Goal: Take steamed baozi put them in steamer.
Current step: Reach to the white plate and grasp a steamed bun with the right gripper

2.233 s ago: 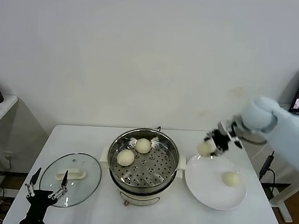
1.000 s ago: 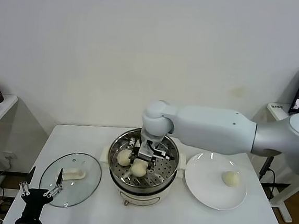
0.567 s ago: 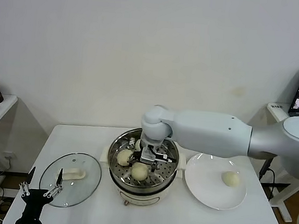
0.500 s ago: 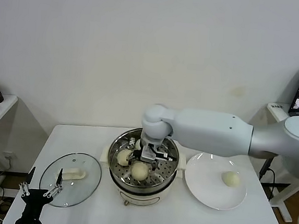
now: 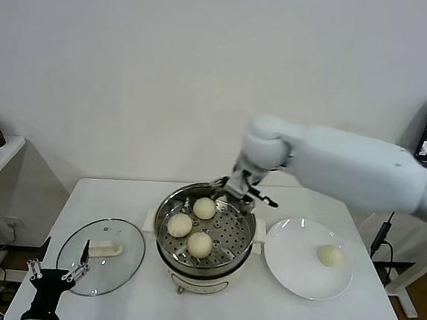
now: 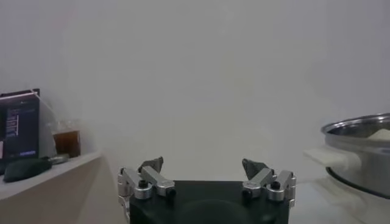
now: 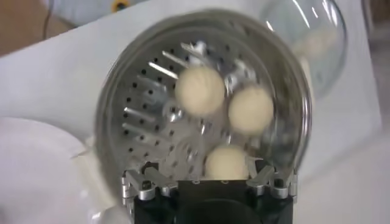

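Observation:
The steamer (image 5: 211,267) stands mid-table with three baozi on its perforated tray: one at the back (image 5: 204,208), one at the left (image 5: 179,224), one at the front (image 5: 199,243). A fourth baozi (image 5: 329,255) lies on the white plate (image 5: 293,275). My right gripper (image 5: 242,190) hovers over the steamer's far right rim, open and empty. The right wrist view looks down on the steamer (image 7: 116,122) with the three baozi (image 7: 200,90) below my right gripper (image 7: 207,173). My left gripper (image 5: 58,270) is parked, open and empty, at the front left; it also shows in the left wrist view (image 6: 203,165).
A round glass lid (image 5: 118,268) with a cream handle lies flat left of the steamer, just beyond my left gripper. The steamer's rim (image 6: 359,129) shows at the side of the left wrist view. A side table with a cup stands far left; a monitor far right.
My right gripper carried a baozi from the plate into the steamer, let it go on the front of the tray, then rose and drew back to the far right rim. The left arm stayed still.

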Controlling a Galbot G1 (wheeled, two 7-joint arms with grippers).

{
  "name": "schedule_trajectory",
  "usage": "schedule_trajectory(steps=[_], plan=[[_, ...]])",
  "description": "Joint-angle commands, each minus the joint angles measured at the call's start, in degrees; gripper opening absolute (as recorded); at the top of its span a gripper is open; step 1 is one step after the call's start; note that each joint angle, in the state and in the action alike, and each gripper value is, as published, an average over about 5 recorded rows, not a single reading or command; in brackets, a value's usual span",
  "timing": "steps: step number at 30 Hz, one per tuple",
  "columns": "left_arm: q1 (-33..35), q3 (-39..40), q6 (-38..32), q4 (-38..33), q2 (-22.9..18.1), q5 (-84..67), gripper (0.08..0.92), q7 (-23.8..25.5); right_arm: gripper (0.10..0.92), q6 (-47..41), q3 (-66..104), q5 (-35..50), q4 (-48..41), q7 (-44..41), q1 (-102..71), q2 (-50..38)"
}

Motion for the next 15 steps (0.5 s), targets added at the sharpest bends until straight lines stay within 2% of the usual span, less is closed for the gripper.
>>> schedule_trajectory(steps=[1, 7, 15], plan=[[-0.02, 0.59, 0.02, 0.09, 0.14, 0.24, 0.823, 0.05, 0.823, -22.19, 5.44, 1.33, 2.90, -2.67, -4.51, -21.69], [-0.14, 0.91, 0.07, 0.34, 0.35, 0.50, 0.823, 0.09, 0.823, -19.54, 16.15, -4.54, -0.13, -1.79, -20.00, -29.23], [0.07, 1.09, 0.20, 0.59, 0.28, 0.97, 0.823, 0.15, 0.823, -11.09, 32.20, -12.87, -7.63, -2.09, -40.73, -30.16]])
